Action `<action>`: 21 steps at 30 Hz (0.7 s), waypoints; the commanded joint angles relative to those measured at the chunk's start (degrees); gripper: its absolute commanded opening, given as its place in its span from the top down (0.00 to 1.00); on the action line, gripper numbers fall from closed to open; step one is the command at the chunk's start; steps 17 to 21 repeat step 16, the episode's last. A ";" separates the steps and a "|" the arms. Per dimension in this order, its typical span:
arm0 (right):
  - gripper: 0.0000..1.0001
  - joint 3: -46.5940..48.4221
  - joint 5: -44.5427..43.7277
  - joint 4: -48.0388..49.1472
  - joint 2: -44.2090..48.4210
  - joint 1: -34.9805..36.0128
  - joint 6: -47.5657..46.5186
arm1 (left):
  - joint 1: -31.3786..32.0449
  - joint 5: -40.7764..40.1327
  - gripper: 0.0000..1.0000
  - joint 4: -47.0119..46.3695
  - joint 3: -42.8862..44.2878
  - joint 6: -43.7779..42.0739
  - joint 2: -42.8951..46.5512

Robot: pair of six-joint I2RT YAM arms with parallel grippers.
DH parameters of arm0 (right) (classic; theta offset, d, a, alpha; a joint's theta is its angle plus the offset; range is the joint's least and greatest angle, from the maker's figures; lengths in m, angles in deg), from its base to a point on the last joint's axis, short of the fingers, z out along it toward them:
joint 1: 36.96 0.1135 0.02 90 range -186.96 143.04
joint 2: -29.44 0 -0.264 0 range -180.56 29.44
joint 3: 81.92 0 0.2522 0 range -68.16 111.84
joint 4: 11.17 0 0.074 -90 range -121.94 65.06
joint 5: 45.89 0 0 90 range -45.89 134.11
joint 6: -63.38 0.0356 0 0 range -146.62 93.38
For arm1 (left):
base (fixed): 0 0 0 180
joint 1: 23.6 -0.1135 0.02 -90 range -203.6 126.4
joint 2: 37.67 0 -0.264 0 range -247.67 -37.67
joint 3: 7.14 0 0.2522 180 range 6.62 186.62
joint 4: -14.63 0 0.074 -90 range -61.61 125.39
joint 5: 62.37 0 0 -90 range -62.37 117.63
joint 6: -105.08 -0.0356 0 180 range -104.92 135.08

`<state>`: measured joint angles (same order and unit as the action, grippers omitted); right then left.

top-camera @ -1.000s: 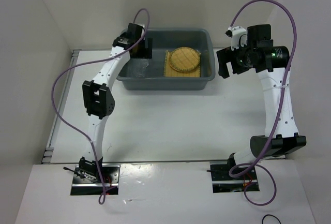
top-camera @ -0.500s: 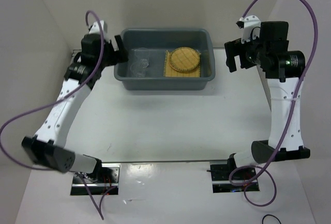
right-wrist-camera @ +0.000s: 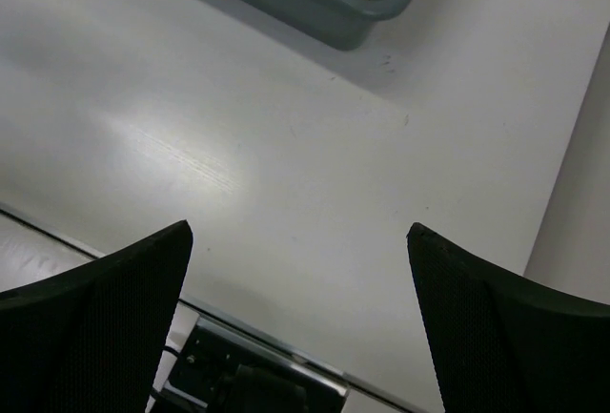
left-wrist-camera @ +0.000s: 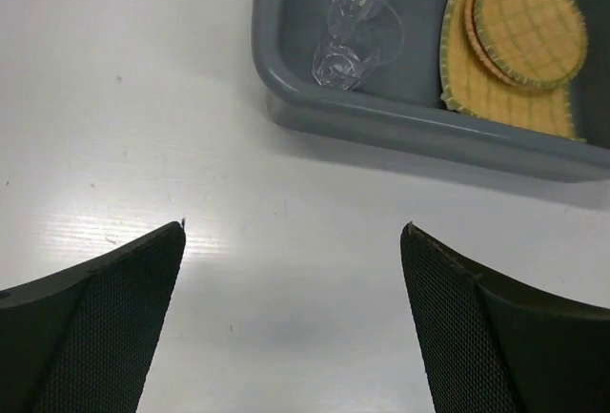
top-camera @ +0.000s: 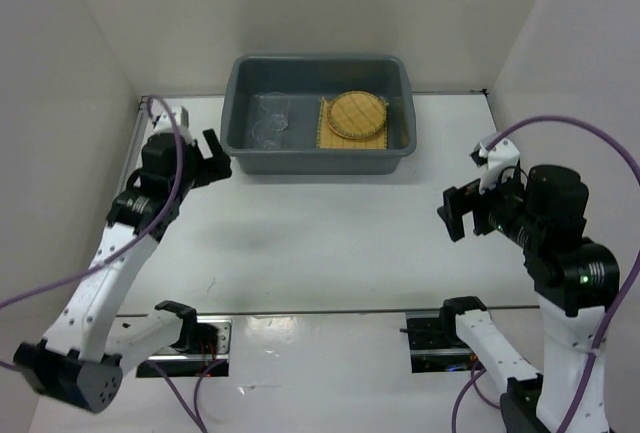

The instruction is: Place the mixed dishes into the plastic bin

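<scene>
The dark grey plastic bin (top-camera: 240, 148) stands at the back middle of the table. Inside it lie the yellow woven mat (top-camera: 397, 134) with round orange woven discs (top-camera: 357, 112) on top, and clear plastic cups (top-camera: 269, 123) at its left. The left wrist view shows the bin (left-wrist-camera: 400, 134), cups (left-wrist-camera: 348, 46), mat (left-wrist-camera: 496, 103) and discs (left-wrist-camera: 529, 27). My left gripper (top-camera: 212, 156) is open and empty, just left of the bin's near left corner. My right gripper (top-camera: 452, 215) is open and empty over the table, well in front of the bin's right end. The bin's corner (right-wrist-camera: 334, 12) shows in the right wrist view.
White walls close in the table at left, back and right. A metal rail (top-camera: 130, 168) runs along the left edge. The arm base plates (top-camera: 440, 338) sit at the near edge, seen also in the right wrist view (right-wrist-camera: 248, 384).
Both arms have pulled back from the bin toward the near edge. The left gripper left the bin's inside and moved down-left; the right gripper drew back from beside the bin's right end.
</scene>
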<state>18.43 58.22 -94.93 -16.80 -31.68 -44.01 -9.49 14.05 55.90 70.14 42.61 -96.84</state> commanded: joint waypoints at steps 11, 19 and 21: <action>0.02 -14.96 -3.65 12.07 9.94 0.43 3.50 | -0.93 -5.49 0.00 5.01 -10.88 5.25 26.81; 0.02 -16.71 -3.12 13.48 9.94 0.43 3.50 | -1.45 -6.80 0.00 5.09 -12.90 5.78 33.16; 0.02 -16.71 -3.12 13.48 9.94 0.43 3.50 | -1.45 -6.80 0.00 5.09 -12.90 5.78 33.16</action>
